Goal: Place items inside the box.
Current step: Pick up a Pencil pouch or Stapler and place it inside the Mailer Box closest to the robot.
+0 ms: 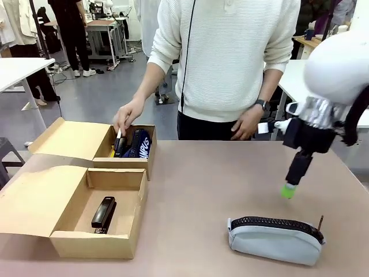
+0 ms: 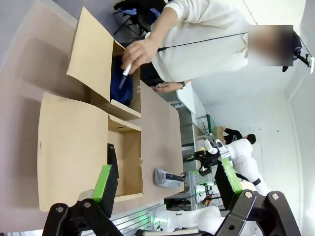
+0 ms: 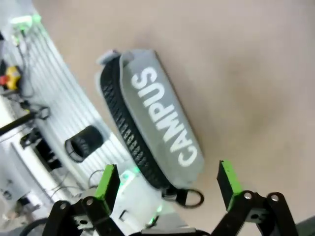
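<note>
**Pencil case on the table below the open right gripper; person's hand at the far box**

The grey pencil case [image 1: 275,238] lay flat on the table [image 1: 230,173], nearest the robot's edge, with its black zip closed. The right gripper [image 3: 167,171] hung above it, pointing down and clear of it. Its fingers were apart with nothing between them. In the right wrist view the case, printed "CAMPUS", lay beyond the gap between the two green pads.

The left gripper [image 2: 166,178] was held high over the table, also spread and empty. Below and beyond it sat two open cardboard boxes. A black stapler [image 1: 104,213] lay on the floor of the near box [image 1: 69,245].

The far box [image 1: 75,141] stood just behind the near one. A navy pouch [image 1: 138,144] stood inside it, against the wall on the side away from the open flap. The person's hand [image 1: 128,115] was over this box, pinching a black-and-white pen [image 1: 119,138] that pointed down, just beside the pouch. The person's other hand [image 1: 247,122] rested at the table's far edge, well apart from both boxes.
</note>
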Controlling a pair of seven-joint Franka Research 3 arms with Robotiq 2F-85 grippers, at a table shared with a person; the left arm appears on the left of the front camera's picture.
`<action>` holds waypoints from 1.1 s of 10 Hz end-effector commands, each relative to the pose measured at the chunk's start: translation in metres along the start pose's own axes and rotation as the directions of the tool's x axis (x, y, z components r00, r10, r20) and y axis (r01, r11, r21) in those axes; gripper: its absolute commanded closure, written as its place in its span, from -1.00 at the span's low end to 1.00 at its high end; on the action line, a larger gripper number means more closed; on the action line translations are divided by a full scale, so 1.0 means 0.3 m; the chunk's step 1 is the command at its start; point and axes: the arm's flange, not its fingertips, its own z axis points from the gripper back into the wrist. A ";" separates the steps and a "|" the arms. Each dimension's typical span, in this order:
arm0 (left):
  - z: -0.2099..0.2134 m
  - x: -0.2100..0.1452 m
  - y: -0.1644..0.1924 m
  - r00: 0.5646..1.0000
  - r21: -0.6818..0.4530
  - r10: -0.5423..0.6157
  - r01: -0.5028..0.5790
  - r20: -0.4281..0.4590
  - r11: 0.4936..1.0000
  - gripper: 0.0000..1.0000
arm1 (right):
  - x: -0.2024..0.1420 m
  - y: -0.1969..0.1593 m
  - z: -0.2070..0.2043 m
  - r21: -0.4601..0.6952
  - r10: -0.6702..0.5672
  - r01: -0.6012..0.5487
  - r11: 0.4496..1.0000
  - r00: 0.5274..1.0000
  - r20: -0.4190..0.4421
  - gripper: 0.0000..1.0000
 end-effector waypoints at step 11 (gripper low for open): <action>0.001 -0.002 -0.004 1.000 -0.024 -0.016 0.017 0.012 1.000 -1.00 | 0.011 0.123 -0.435 0.109 0.074 -0.052 0.993 0.974 -0.215 -1.00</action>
